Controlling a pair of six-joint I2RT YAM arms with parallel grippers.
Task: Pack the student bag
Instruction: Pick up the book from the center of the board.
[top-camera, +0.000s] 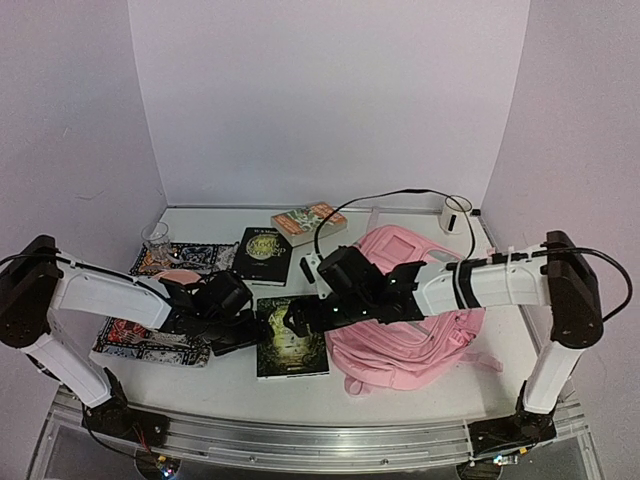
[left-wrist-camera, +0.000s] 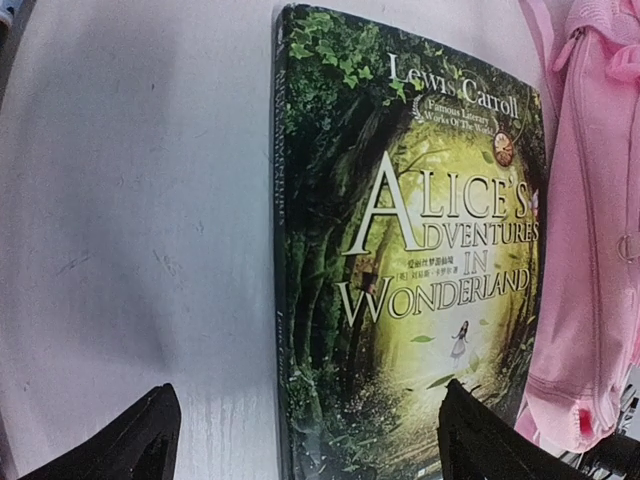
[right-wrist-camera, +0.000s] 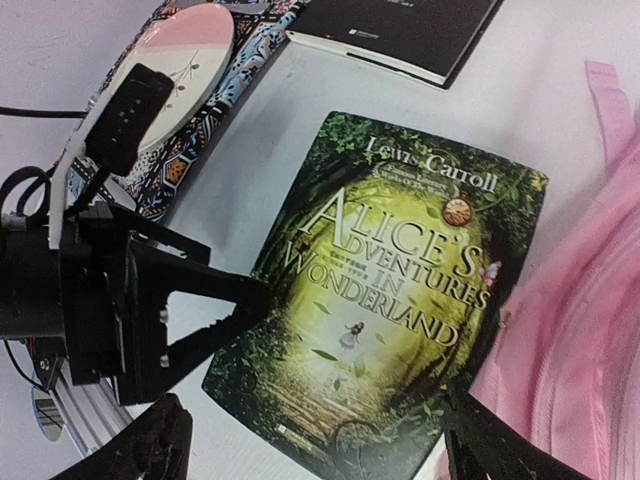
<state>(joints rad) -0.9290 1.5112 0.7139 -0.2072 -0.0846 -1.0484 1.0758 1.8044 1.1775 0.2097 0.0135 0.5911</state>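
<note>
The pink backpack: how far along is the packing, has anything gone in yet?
Nothing looks packed: the student bag lies on the table and no item shows inside it. In hand: the left gripper and right gripper, both open, hover over the Alice book beside the bag. Left: that book, the dark book and the far book all lie outside the bag.

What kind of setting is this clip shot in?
Probably a lab test booth: plain lilac walls box in a white table, and a left arm and right arm stand on a metal rail at its edge.
</note>
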